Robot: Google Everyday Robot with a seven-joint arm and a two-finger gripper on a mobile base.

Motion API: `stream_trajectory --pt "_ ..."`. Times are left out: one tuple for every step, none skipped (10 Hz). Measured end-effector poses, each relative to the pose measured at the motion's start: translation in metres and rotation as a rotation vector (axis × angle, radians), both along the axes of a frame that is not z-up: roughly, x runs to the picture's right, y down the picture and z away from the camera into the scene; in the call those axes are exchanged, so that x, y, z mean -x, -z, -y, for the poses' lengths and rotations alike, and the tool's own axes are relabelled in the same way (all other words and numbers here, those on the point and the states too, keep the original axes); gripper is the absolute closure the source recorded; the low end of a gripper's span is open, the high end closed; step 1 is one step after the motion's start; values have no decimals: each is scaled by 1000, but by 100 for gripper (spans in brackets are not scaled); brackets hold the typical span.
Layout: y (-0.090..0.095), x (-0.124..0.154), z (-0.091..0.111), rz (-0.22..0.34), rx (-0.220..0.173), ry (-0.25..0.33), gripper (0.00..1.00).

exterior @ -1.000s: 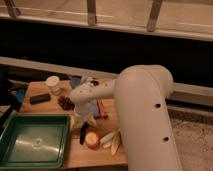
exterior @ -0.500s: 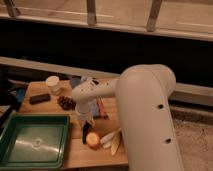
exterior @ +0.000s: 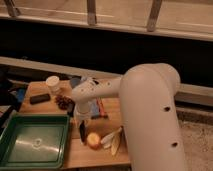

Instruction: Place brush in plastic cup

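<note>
**Robot Arm Hangs Over Crowded Wooden Table, Brush at Its Tip**

The gripper [exterior: 81,120] of the white robot arm [exterior: 150,115] hangs low over the wooden table [exterior: 100,156], just beside the right rim of the green tray [exterior: 35,142]. The brush [exterior: 81,131], slim and dark, shows roughly upright directly under it, between the tray and an apple [exterior: 93,140]. The gripper is shut, but whether it is clamped on the brush cannot be told.

The plastic cup [exterior: 74,81], bluish and clear, stands at the table's far edge, well apart from the brush and partly hidden behind the arm's wrist. To its left stands a white container [exterior: 52,83]. Nearer the camera lie a short black block [exterior: 40,98] and a dark reddish cluster [exterior: 63,102]. A banana peel [exterior: 113,140] lies just right of the apple. A flat red-and-blue item [exterior: 100,108] sits under the forearm, its markings too blurred to read.

The arm's bulky upper housing fills the right foreground and blocks that side of the table. Compared with half a second ago, the gripper has barely shifted; the apple, peel and block lie where they were.
</note>
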State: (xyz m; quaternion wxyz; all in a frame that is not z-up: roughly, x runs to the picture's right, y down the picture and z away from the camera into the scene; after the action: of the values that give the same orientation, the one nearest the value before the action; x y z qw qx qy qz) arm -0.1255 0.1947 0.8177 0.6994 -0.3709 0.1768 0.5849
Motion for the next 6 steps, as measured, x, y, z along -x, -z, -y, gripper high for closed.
stream_trajectory --pt "12 1 14 13 -45 -19 100" --pt "21 0 24 19 -75 -30 100" --pt "30 -3 40 27 -120 -46 100" --pt "34 -7 50 28 -151 -55 100" --pt "39 -9 62 29 -185 -66 100" --pt "42 -11 72 31 -209 -72 100"
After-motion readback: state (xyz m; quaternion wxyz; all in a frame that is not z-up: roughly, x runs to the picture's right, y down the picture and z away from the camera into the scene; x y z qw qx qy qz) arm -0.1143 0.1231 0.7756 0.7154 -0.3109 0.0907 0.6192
